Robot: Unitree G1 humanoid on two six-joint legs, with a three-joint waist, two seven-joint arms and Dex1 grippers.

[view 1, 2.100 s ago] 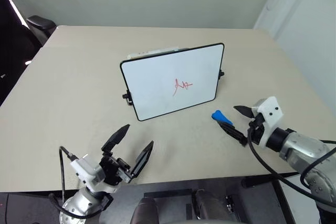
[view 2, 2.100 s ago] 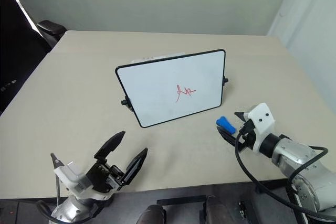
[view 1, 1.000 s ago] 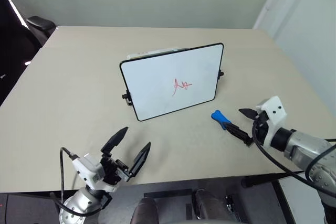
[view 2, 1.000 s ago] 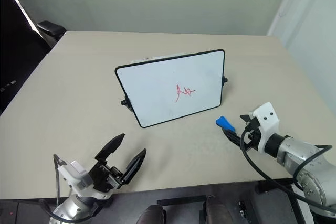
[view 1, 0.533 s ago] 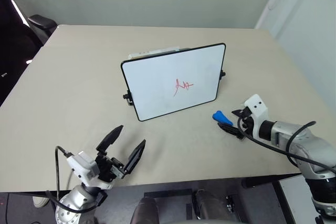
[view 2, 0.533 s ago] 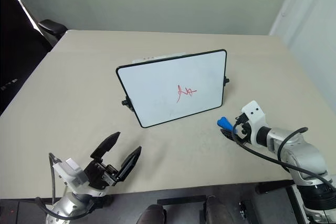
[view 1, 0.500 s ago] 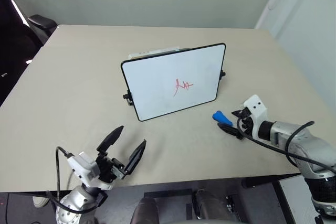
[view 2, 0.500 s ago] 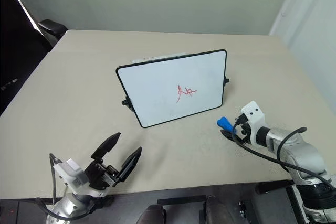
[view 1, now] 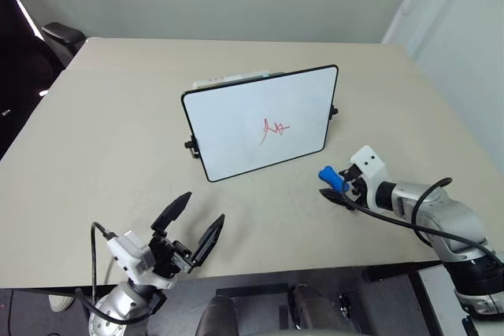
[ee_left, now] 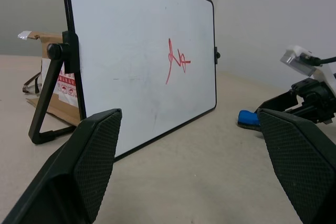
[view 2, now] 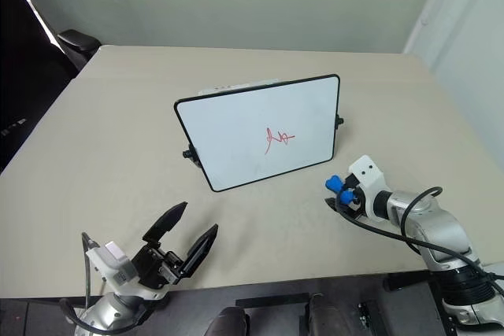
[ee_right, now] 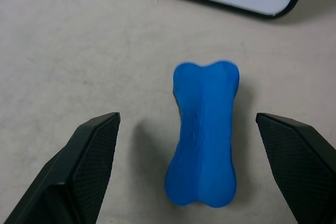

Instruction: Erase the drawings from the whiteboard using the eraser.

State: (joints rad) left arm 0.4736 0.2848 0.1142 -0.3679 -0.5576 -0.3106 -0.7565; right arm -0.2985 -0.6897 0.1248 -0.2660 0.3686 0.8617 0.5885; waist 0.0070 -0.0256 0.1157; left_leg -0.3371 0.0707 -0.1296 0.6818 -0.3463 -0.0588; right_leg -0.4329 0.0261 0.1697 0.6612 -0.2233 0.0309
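The whiteboard (view 1: 260, 123) stands tilted on its stand at the middle of the table, with the red drawings (view 1: 273, 128) right of its centre. The blue eraser (view 1: 331, 176) lies flat on the table off the board's lower right corner. My right gripper (view 1: 331, 185) is low over the table and open, with one finger (ee_right: 86, 171) on each side of the eraser (ee_right: 205, 135) and a gap on both sides. My left gripper (view 1: 193, 222) hovers open at the near left, holding nothing and pointing at the board (ee_left: 131, 61).
A flat cardboard pack (view 1: 224, 79) stands behind the board. A black chair (view 1: 59, 35) stands past the table's far left corner. The beige table (view 1: 118, 139) is bare left of the board, and its near edge runs just under my grippers.
My right gripper has come down and in toward the board, and its fingers now stand either side of the eraser. The left gripper, board and eraser have stayed put.
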